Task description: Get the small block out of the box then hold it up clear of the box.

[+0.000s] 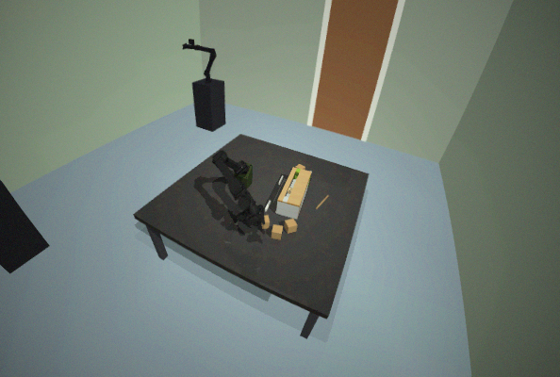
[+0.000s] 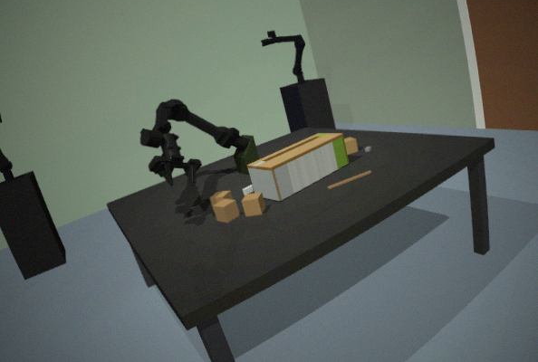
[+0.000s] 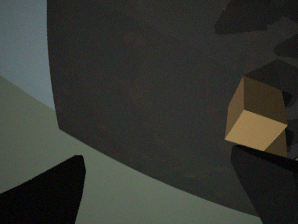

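The long box (image 1: 303, 185) (image 2: 312, 163) stands upright on the table (image 1: 222, 249) (image 2: 290, 239), with a wooden top, pale walls and a green part at its far end. Its clear front faces the arm and is not plainly seen. The small block inside cannot be made out. My gripper (image 1: 252, 225) (image 2: 181, 184) (image 3: 161, 160) is open and empty. It points down above the table, beyond the near end of the box, beside the tan cubes.
Three tan cubes (image 1: 277, 232) (image 2: 254, 204) stand by the box's near end; one cube (image 3: 256, 129) shows by the right finger. Another cube (image 1: 300, 166) (image 2: 350, 146) stands at the far end, near a small grey thing (image 2: 368, 148). A thin stick (image 1: 322, 202) (image 2: 350, 179) lies behind the box.
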`<state>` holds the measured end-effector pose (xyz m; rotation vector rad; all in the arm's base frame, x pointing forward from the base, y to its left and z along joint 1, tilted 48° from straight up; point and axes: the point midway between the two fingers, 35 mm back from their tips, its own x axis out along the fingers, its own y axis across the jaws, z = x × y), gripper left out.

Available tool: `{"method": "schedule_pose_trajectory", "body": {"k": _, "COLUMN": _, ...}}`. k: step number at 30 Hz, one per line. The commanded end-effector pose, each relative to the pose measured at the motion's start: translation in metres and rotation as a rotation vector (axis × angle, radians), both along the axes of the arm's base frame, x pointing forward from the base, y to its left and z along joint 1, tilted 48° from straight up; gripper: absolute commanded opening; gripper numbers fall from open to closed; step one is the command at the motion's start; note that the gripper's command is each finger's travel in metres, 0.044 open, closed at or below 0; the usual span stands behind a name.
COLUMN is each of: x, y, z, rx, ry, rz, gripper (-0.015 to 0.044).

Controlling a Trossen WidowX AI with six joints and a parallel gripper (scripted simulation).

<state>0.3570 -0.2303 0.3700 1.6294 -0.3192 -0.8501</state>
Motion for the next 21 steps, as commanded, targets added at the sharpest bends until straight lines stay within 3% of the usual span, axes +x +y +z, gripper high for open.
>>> {"method": "schedule_pose_trajectory", "body": {"k": 1, "x": 0.023, "y": 0.034, "z": -0.048, "rx": 0.057, "ry": 0.159, "rz": 0.082, "gripper": 0.0400}}
{"method": "schedule_pose_trajectory", "body": {"k": 11, "x": 0.042, "y": 0.151, "z": -0.168, "rx": 0.114, "ry": 0.648, "rz": 0.332, "gripper": 0.0400}}
{"method": "schedule_pose_trajectory", "body": {"k": 21, "x": -0.002, "y": 0.235, "z": -0.260, "rx": 0.018, "ry": 1.172, "rz": 0.448, "gripper": 0.0400}}
